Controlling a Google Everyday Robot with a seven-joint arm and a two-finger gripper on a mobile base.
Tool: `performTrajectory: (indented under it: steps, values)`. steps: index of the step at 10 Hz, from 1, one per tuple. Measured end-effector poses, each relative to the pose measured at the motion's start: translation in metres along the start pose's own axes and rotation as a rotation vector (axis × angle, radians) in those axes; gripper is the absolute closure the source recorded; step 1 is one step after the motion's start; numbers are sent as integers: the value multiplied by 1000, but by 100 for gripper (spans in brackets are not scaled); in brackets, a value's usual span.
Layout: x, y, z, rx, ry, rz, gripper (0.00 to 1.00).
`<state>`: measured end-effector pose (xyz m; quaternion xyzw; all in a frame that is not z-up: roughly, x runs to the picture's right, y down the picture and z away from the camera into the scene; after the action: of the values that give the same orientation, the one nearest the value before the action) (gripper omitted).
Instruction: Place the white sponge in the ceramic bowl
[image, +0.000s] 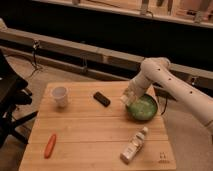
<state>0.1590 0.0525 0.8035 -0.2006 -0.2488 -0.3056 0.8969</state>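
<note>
The ceramic bowl (143, 108), dark outside and glossy green inside, sits on the right side of the wooden table (90, 135). My gripper (128, 98) hangs just above the bowl's left rim, at the end of the white arm (165, 80) coming from the right. It is shut on the white sponge (124, 100), a small whitish block at its tip, held slightly above the table and level with the bowl's left edge.
A white cup (60, 96) stands at the table's back left. A black rectangular object (102, 98) lies left of the gripper. An orange carrot (50, 145) lies front left. A pale labelled bottle (134, 145) lies in front of the bowl. A dark chair (10, 105) stands left.
</note>
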Motion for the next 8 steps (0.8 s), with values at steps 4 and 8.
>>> performTrajectory:
  steps: [4, 8]
  values:
    - [8, 3, -2, 3, -5, 12, 86]
    - [19, 6, -1, 7, -8, 28, 86]
